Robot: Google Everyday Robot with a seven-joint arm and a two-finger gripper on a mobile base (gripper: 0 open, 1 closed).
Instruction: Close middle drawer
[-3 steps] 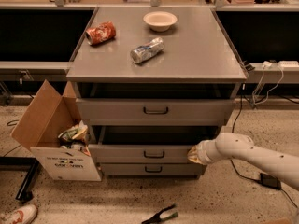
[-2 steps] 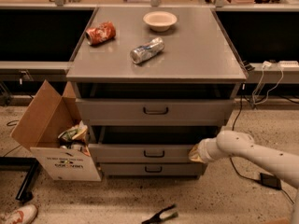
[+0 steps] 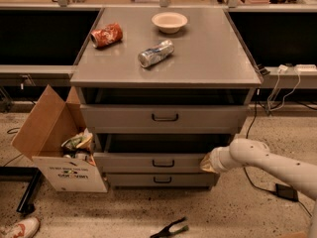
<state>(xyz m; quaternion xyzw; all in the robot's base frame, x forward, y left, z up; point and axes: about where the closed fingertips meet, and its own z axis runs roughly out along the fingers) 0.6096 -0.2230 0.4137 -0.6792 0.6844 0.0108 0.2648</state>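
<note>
The middle drawer (image 3: 129, 162) is the second grey tier of the cabinet. It has a small dark loop handle (image 3: 163, 163) and stands pulled out, with a dark gap above its front. My gripper (image 3: 207, 162) comes in from the right on a white arm (image 3: 267, 162). It sits against the right end of the middle drawer's front, at the same height as the front. The gripper's tip is visible to the left of the wrist.
The top drawer (image 3: 164, 117) also stands out; the lowest drawer (image 3: 162, 180) sits further back. On the cabinet top lie a red can (image 3: 106, 34), a silver can (image 3: 155, 53) and a bowl (image 3: 170, 21). An open cardboard box (image 3: 59, 152) stands at left. A black tool (image 3: 168, 228), a shoe (image 3: 17, 228) and cables (image 3: 285, 192) are on the floor.
The arm has shifted only very slightly. The gripper stays at the drawer's right end and the drawer front has not visibly moved.
</note>
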